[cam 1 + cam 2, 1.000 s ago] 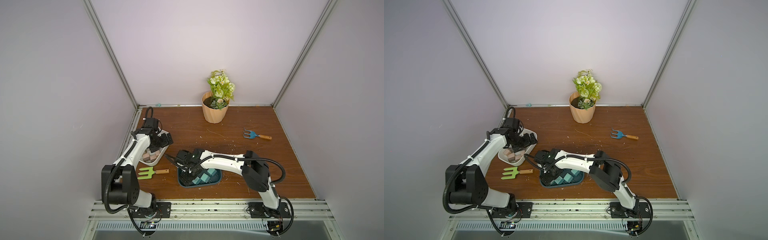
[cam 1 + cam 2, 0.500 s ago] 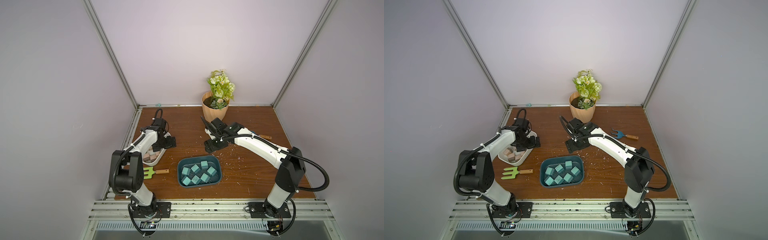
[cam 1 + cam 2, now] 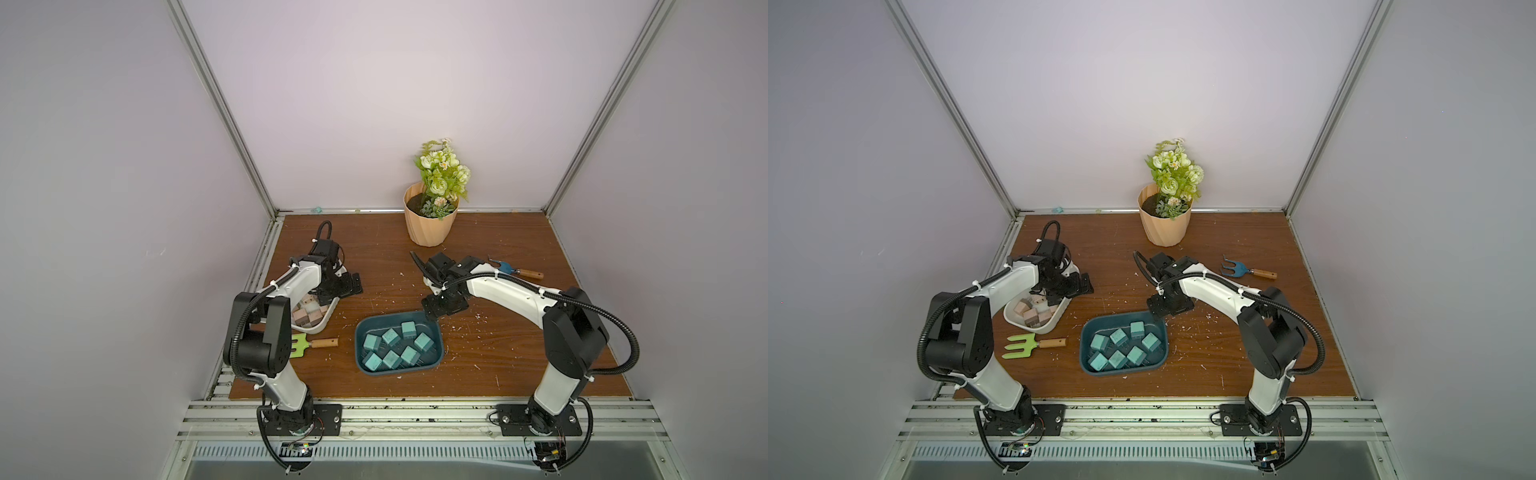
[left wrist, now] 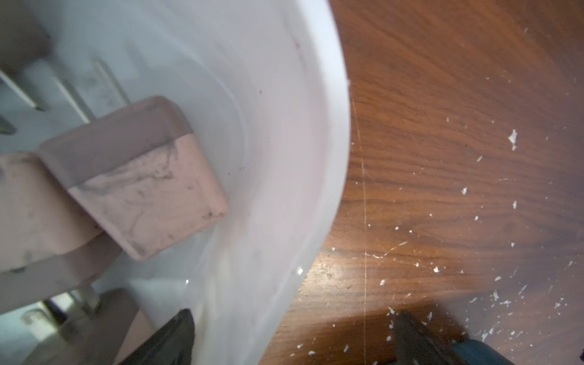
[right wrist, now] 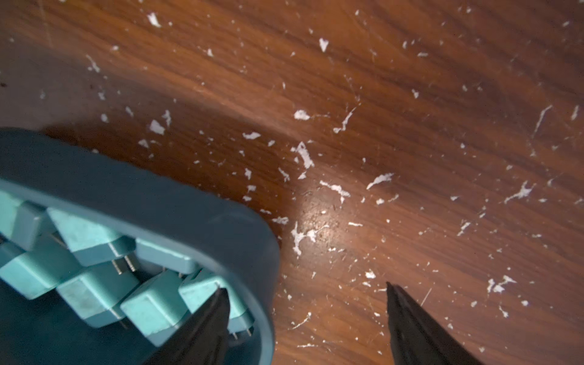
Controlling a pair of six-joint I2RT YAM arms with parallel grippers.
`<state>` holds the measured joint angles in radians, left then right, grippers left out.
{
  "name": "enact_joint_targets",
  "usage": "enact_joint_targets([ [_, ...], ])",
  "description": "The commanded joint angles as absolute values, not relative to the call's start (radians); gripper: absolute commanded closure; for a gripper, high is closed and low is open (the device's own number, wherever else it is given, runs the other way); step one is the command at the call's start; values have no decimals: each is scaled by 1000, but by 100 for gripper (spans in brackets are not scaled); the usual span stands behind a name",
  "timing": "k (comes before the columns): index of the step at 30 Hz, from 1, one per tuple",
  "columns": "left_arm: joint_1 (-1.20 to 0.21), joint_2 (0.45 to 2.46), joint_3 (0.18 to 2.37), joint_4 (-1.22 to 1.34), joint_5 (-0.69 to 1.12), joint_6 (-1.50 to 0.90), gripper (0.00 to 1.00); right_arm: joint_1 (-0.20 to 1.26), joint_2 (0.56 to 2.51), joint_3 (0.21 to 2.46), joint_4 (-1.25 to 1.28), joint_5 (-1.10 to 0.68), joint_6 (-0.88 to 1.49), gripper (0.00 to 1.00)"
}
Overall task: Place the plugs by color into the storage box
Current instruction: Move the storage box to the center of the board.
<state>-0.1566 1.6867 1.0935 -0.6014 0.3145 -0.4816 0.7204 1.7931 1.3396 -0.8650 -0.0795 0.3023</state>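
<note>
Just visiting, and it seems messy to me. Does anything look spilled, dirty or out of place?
White flecks litter the wooden table, many beside the teal tray, like spilled crumbs. A beige-pink plug in the white tray has dark smudges. No visible plug sits in the wrong tray.

Under the right end effector (image 5: 305, 287), the brown wood-grain bench (image 5: 410, 94) is showing a smooth, slightly glossy finish, scratched and flecked with white chips (image 5: 301, 115). Beside its matt black fingers (image 5: 202, 328), the dark teal plastic tray (image 5: 189, 202) is looking matt, and the teal cube plugs (image 5: 91, 234) inside are showing dull plastic with shiny metal prongs (image 5: 118, 267). By the left end effector (image 4: 294, 316), the white plastic tray (image 4: 284, 126) is gleaming smooth; the beige-pink cube plug (image 4: 142, 189) is looking matt, smudged grey.
</note>
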Motion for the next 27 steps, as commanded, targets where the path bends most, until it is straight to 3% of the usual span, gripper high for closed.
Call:
enact_joint_targets([
  [1, -213, 1716, 1120, -593, 365, -530, 1, 710, 1834, 1373, -866, -64, 266, 19],
  [15, -443, 1919, 1379, -592, 387, -635, 1, 463, 1848, 1393, -916, 105, 212, 19],
  [27, -546, 2069, 1646, -660, 401, -656, 3, 293, 1824, 1423, -918, 85, 147, 19],
])
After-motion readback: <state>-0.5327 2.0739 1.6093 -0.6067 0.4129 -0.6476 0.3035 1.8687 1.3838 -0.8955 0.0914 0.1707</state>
